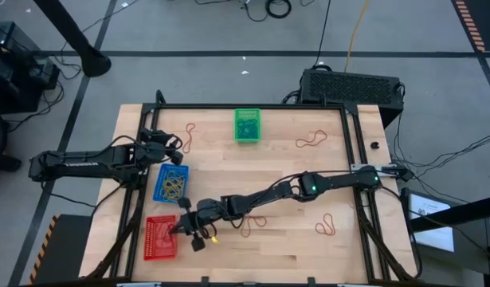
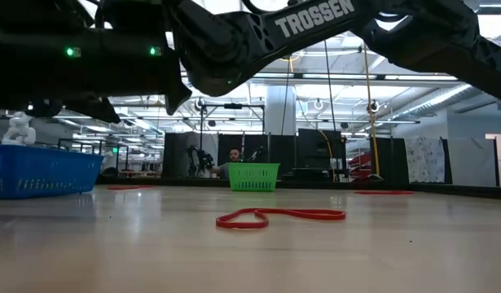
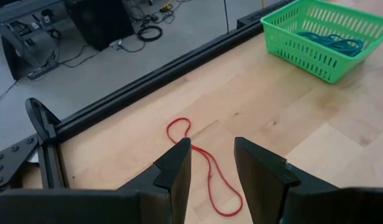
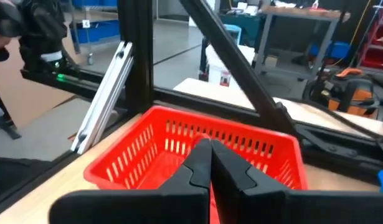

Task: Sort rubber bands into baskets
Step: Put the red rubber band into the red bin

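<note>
The red basket (image 1: 157,243) stands at the table's near left, and my right gripper (image 1: 178,227) is shut over its right rim (image 4: 241,127). In the right wrist view its fingers (image 4: 210,146) point level over the basket. The blue basket (image 1: 171,183), with yellow-tan bands in it, stands just beyond. The green basket (image 3: 322,37), far centre, holds dark bands. My left gripper (image 3: 213,146) is open and slants down above a red rubber band (image 3: 210,168) that lies flat on the wood, untouched. My right gripper is shut above the red basket. A thin strip of red shows low between its fingers (image 4: 197,168); whether that is a band or the basket behind, I cannot tell.
Loose red bands lie at the far right (image 1: 312,141), near right (image 1: 326,227) and near centre (image 2: 279,216). A small yellow piece (image 1: 213,237) is on the right gripper's wrist. A black frame rail (image 3: 147,68) edges the table, and a black box (image 1: 352,84) stands beyond the far right corner.
</note>
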You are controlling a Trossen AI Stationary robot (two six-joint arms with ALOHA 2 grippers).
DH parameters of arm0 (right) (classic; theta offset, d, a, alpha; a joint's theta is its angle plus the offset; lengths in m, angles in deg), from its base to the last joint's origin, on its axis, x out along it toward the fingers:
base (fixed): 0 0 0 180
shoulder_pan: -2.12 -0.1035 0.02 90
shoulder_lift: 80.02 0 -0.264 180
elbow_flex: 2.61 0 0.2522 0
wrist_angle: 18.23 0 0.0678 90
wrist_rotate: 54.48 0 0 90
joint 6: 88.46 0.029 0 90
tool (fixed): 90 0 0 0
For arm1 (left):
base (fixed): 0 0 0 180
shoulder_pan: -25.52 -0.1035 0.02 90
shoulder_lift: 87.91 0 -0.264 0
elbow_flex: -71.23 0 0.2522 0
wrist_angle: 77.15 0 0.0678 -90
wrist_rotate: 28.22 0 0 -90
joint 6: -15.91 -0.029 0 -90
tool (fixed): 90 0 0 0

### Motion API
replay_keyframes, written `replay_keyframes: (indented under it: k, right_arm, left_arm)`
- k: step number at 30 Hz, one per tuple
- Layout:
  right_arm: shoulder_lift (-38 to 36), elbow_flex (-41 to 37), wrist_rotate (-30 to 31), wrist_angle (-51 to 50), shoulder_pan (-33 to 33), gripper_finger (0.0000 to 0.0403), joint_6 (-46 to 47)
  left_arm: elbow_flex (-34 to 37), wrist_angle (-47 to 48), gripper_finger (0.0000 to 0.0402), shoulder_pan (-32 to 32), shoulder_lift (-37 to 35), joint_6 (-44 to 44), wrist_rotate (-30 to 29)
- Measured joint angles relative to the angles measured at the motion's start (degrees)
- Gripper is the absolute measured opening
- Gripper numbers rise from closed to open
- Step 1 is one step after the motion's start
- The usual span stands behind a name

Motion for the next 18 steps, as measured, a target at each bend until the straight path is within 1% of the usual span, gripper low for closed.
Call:
replay_keyframes:
  k: [4,11,14,18]
  right_arm:
    - [-0.07,0.06,1.35,0.58,-0.14,0.0000,-0.11]
    - [-0.10,0.04,1.42,0.97,-0.14,0.0005,0.07]
    - [-0.10,0.04,1.40,0.84,-0.09,0.0022,-0.01]
    - [-0.10,0.04,1.33,0.85,-0.12,0.0057,0.00]
  left_arm:
    - [0.00,0.00,0.0132,0.00,0.00,0.00,0.00]
    - [0.00,0.00,0.0132,0.00,0.00,-0.11,0.22]
    - [0.00,0.00,0.0132,0.00,0.00,-0.11,0.24]
    - [0.00,0.00,0.0132,0.00,0.00,-0.13,0.24]
